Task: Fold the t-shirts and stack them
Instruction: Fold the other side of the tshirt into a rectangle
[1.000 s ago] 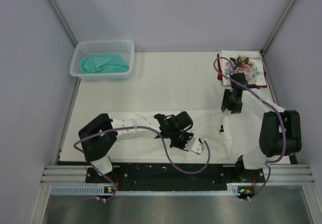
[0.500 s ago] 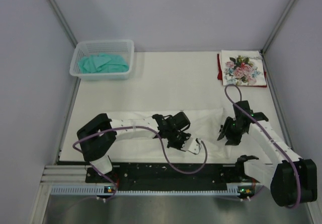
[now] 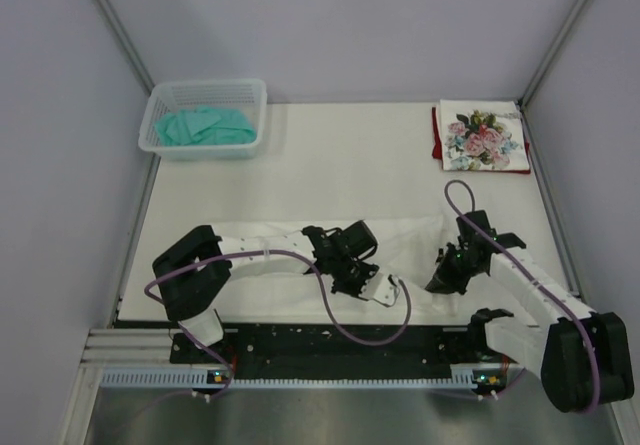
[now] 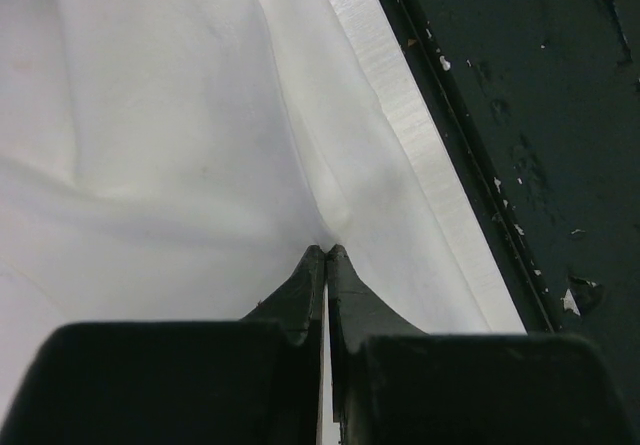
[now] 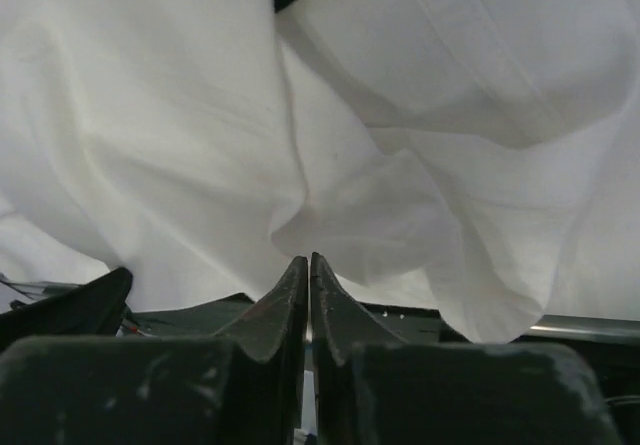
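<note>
Right wrist view: right end effector [image 5: 308, 260] now pinches white t-shirt [image 5: 200, 115].

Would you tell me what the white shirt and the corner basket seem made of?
The white shirt looks like thin matte cloth, likely cotton: it drapes in soft folds. The basket looks like pale rigid mesh, probably plastic: its gridded walls hold shape.

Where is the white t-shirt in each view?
Top external: white t-shirt lies along the near edge of the table, between both arms.
Left wrist: it fills the upper left, pinched in the left tool.
Right wrist: it fills nearly the frame, bunched at the right tool.
Shared landmark: black base plate, at the left wrist view's right; right wrist, unclear.
</note>
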`<state>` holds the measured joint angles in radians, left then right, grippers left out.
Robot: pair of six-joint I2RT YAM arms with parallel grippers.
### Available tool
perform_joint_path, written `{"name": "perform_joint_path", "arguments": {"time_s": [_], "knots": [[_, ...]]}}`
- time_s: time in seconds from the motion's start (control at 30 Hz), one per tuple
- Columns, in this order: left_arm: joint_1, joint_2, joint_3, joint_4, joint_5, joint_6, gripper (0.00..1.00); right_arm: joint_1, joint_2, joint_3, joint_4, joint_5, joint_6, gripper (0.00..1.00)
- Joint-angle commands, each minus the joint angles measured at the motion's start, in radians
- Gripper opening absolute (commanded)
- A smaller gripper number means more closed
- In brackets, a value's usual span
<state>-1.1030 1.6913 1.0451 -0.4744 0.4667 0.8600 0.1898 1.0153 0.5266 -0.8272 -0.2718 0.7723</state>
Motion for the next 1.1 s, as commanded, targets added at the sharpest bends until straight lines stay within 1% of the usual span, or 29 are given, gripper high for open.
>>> {"name": "perform_joint_path", "arguments": {"time_s": [0.0,0.07,0.13,0.2,0.37,0.47,0.53,0.7,0.8,0.93,1.0,1.03,1.07], "knots": [[0.032,-0.053,0.038,-0.046,0.049,0.033,0.00,0.014,0.028,-0.060,0.050,-0.156,0.032,0.00],[0.048,-0.061,0.044,-0.079,0.070,0.063,0.00,0.016,-0.007,-0.025,-0.057,-0.130,-0.002,0.00],[0.058,-0.067,0.044,-0.099,0.081,0.083,0.00,0.014,-0.056,0.018,-0.156,-0.060,-0.036,0.00],[0.063,-0.061,0.044,-0.099,0.087,0.089,0.00,0.016,-0.073,0.032,-0.200,-0.014,-0.053,0.00],[0.065,-0.035,0.067,-0.121,0.139,0.088,0.00,0.016,-0.028,0.012,-0.194,-0.001,-0.079,0.00],[0.065,-0.033,0.063,-0.132,0.181,0.099,0.00,0.016,-0.047,0.021,-0.193,0.006,-0.070,0.00],[0.065,-0.025,0.059,-0.129,0.171,0.099,0.00,0.014,-0.069,0.023,-0.191,-0.004,-0.050,0.00],[0.066,-0.013,0.062,-0.125,0.144,0.097,0.00,0.017,-0.138,0.013,-0.182,-0.076,0.005,0.30],[0.065,-0.012,0.069,-0.122,0.145,0.094,0.00,0.052,-0.159,0.012,-0.147,-0.089,0.039,0.41],[0.065,-0.010,0.072,-0.124,0.145,0.091,0.00,0.161,-0.120,-0.037,-0.032,-0.121,0.114,0.45],[0.065,-0.009,0.067,-0.122,0.142,0.090,0.00,0.189,-0.086,-0.053,0.005,-0.112,0.120,0.45],[0.065,-0.010,0.066,-0.122,0.141,0.089,0.00,0.191,-0.069,-0.059,0.011,-0.107,0.119,0.44],[0.065,-0.012,0.063,-0.122,0.139,0.089,0.00,0.191,-0.060,-0.062,0.017,-0.099,0.117,0.38]]}}
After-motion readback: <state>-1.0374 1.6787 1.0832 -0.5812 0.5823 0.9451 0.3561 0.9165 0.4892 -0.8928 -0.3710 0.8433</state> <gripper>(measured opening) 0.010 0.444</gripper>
